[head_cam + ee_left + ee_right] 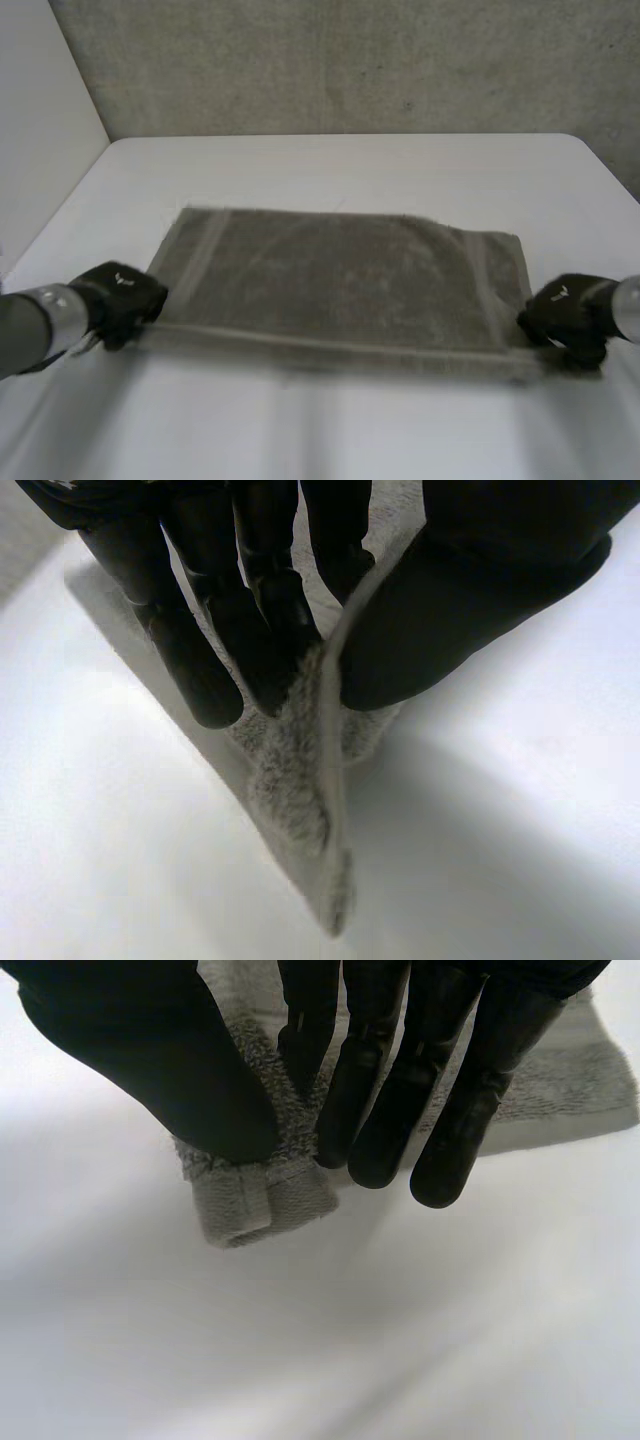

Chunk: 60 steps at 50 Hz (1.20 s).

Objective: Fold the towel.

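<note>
As my left robot hand and right robot hand pinch near corners, I expect the soft grey terry towel to sag.

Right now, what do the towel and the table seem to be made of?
The towel looks like grey terry cloth, probably cotton: fuzzy pile shows at the corner that the left hand pinches, beside a flat hem. The table seems smooth, fairly matt white laminate or plastic: no grain shows.

left hand pinching one near towel corner, right hand pinching the other
</note>
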{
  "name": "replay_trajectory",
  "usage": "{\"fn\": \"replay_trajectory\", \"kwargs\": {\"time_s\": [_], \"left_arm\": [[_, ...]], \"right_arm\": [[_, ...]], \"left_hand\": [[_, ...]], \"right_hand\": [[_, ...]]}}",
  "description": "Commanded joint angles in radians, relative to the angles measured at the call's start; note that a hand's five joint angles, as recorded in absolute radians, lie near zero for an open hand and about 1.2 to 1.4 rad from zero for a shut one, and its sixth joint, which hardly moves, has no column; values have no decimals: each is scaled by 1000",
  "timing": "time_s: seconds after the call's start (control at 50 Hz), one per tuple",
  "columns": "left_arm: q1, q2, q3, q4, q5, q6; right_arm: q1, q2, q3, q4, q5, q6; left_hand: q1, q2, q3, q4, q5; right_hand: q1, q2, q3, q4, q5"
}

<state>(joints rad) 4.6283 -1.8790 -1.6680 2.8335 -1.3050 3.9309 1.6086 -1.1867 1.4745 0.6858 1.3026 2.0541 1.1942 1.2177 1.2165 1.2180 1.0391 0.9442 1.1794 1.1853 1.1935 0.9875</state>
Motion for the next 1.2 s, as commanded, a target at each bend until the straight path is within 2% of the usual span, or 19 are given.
{"fn": "replay_trajectory", "kwargs": {"time_s": [0.02,0.06,0.18,0.34,0.5,0.62,0.66,0.8,0.9,0.94,0.96,1.0,1.02,1.04,1.06,1.1,1.12,1.16,1.2], "left_arm": [[58,166,-90,-212,41,153],[63,176,-110,-210,64,203],[56,166,-98,-201,73,211],[-16,38,7,-115,72,194],[-54,-191,284,7,58,67],[-69,-298,442,18,47,24],[-86,-362,534,17,37,18],[-109,-439,666,23,12,16],[-120,-496,843,72,1,8],[-135,-520,1012,131,-29,-40],[-135,-520,1013,132,-30,-41],[-146,-520,1184,223,-83,-141],[-146,-520,1185,224,-83,-142],[-154,-510,1249,278,-111,-207],[-154,-509,1249,279,-111,-208],[-158,-470,1301,383,-163,-357],[-158,-470,1301,383,-163,-358],[-152,-402,1268,444,-197,-494],[-148,-378,1231,457,-198,-540]], "right_arm": [[-78,-123,86,89,-3,-97],[-92,-131,96,69,4,-106],[-85,-117,83,0,23,-111],[-84,-31,20,-161,50,-31],[2,71,-40,-382,69,99],[42,134,-77,-502,116,129],[57,153,-88,-503,121,130],[93,199,-158,-514,122,130],[109,237,-329,-562,136,147],[117,245,-464,-671,162,175],[117,245,-465,-672,162,175],[126,230,-560,-831,172,217],[126,229,-560,-831,172,218],[134,205,-577,-915,172,248],[134,205,-577,-916,172,248],[143,133,-548,-1075,172,325],[143,133,-548,-1075,172,325],[143,85,-498,-1149,172,386],[142,76,-479,-1143,170,397]], "left_hand": [[202,179,180,178,183],[202,179,180,178,183],[202,179,180,178,183],[202,179,180,178,183],[202,179,180,178,183],[202,179,180,178,183],[202,179,180,178,183],[202,179,180,178,183],[202,179,180,178,183],[202,179,180,178,183],[202,179,180,178,183],[202,179,180,178,183],[202,179,180,178,183],[202,179,180,178,183],[202,179,180,178,183],[202,179,180,178,183],[202,179,180,178,183],[202,179,180,178,183],[202,179,180,178,183]], "right_hand": [[452,217,211,203,234],[452,217,211,203,234],[452,217,211,203,234],[452,217,211,203,234],[452,217,211,203,234],[452,217,211,203,234],[452,217,211,203,234],[452,217,211,203,234],[452,217,211,203,234],[452,217,211,203,234],[452,217,211,203,234],[452,217,211,203,234],[452,217,211,203,234],[452,217,211,203,234],[452,217,211,203,234],[452,217,211,203,234],[452,217,211,203,234],[452,217,211,203,234],[452,217,211,203,234]]}}
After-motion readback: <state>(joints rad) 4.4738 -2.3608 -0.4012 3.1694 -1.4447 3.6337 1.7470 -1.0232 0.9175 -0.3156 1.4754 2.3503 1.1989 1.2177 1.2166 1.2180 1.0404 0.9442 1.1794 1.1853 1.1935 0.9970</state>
